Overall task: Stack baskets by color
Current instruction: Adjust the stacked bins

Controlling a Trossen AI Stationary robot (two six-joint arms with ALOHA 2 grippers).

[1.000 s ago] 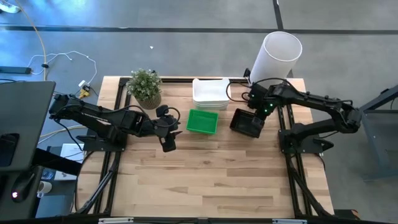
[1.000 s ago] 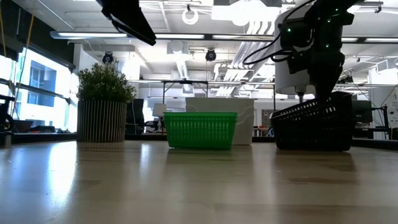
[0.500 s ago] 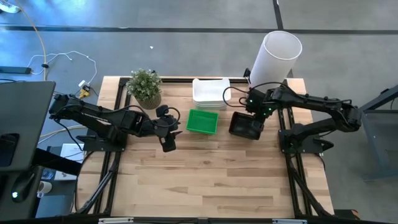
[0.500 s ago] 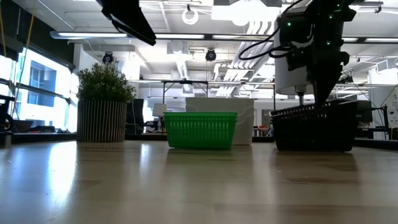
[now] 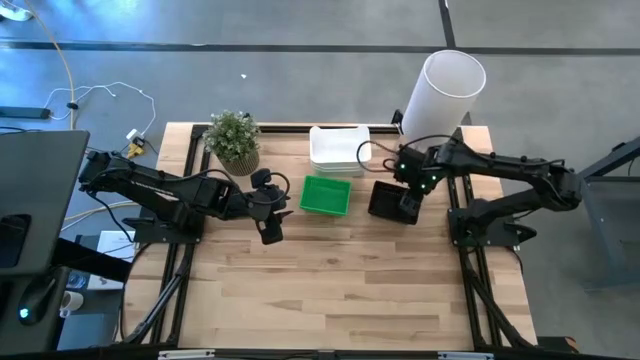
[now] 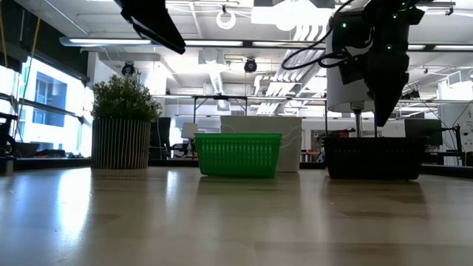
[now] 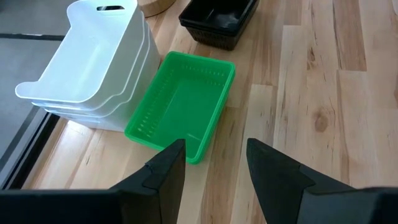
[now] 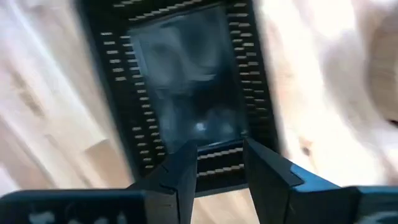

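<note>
High view. Right pincer (image 5: 408,192) sits over the black basket stack (image 5: 397,201), which rests on the table (image 5: 330,290) toward its right side. Green basket (image 5: 326,194) lies at table centre, just in front of the white basket stack (image 5: 336,149). Left pincer (image 5: 270,228) hangs left of the green basket, apart from it, holding nothing. Potted plant (image 5: 234,139) at the far left corner; tall white cylinder (image 5: 444,94) at the far right.

Low view. Black basket stack (image 6: 374,159) sits flat on the table (image 6: 222,222). Right pincer (image 6: 382,118) points down with its tips just above the stack's rim; contact cannot be made out from here. Green basket (image 6: 238,154) stands in front of the white basket stack (image 6: 292,144). Potted plant (image 6: 122,125) to the left.

Left wrist view. Left pincer (image 7: 215,163) fingers stand part-way apart, nothing between them. Ahead: green basket (image 7: 183,104), empty, with the white basket stack (image 7: 93,65) just beside it, and the black basket stack (image 7: 219,20) farther off.

Right wrist view. Blurred. Right pincer (image 8: 219,171) fingers part-way apart, straddling the near rim of the black basket stack (image 8: 186,87); they do not look clamped on it.
</note>
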